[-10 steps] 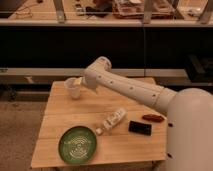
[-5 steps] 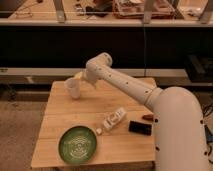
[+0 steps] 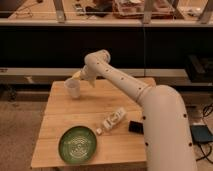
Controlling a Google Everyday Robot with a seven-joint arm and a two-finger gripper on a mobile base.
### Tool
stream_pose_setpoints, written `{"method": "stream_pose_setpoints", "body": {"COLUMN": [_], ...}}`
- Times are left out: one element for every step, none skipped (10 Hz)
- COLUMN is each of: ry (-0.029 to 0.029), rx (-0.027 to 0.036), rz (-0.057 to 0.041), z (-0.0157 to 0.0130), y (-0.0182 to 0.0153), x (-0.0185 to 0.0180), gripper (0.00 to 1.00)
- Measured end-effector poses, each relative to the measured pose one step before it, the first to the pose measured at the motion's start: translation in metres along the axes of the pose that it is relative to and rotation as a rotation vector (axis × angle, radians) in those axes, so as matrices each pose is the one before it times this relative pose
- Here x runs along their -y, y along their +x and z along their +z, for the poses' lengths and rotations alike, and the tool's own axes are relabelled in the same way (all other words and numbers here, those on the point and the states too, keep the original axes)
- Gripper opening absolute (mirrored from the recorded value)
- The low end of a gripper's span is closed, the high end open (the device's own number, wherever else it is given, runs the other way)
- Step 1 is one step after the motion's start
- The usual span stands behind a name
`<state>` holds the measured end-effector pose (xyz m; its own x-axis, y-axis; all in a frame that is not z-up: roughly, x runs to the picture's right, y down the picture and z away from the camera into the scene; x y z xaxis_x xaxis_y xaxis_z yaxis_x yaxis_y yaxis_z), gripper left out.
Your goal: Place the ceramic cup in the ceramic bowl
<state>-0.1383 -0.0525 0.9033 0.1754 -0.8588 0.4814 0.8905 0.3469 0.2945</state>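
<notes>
One green bowl sits at the front of the tabletop, with a white bottle just beside it. Further back — the cup, upright near the far edge, well apart from the bowl. Hand hangs just behind its rim, spread wide, gripping nothing. Best play: settle squarely around the cup, close on its wall — firm, no tipping, then lift clear.

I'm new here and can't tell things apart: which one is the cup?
Find the wooden table under the white arm. Near its far left corner stands the cup, with the gripper close by its rim. It is small, plain white and upright, unlike the flat green bowl and the white bottle nearer the front.
</notes>
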Motion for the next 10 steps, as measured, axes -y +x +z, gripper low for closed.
{"method": "stream_pose_setpoints", "body": {"ry": [0.00273,0.00158,-0.00063,-0.00707,-0.01111,-0.01344,-0.00955,-0.01072,-0.01369,-0.01494], "rx": [0.01704,0.02095,0.01607,0.01356,0.00865,0.00645,0.00221,0.00227,0.00500,0.00893], "rz": [-0.00971,-0.01053,-0.00764,-0.00630,-0.00309,0.00223,0.00302,0.00182,-0.00308,-0.00772], "z": [0.00279,0.00372,0.00301,0.00430,0.00476,0.00545,0.00307,0.00300,0.00481,0.00706], "y": [0.00034,0.00083,0.00134,0.00174,0.00197,0.00306,0.00240,0.00230,0.00171,0.00021], "x": [0.00353,0.00210,0.00045,-0.00125,-0.00268,-0.00557,-0.00446,-0.00404,-0.00191,0.00051], "gripper": [0.80,0.78,0.70,0.60,0.52,0.50,0.50,0.50,0.50,0.50]}}
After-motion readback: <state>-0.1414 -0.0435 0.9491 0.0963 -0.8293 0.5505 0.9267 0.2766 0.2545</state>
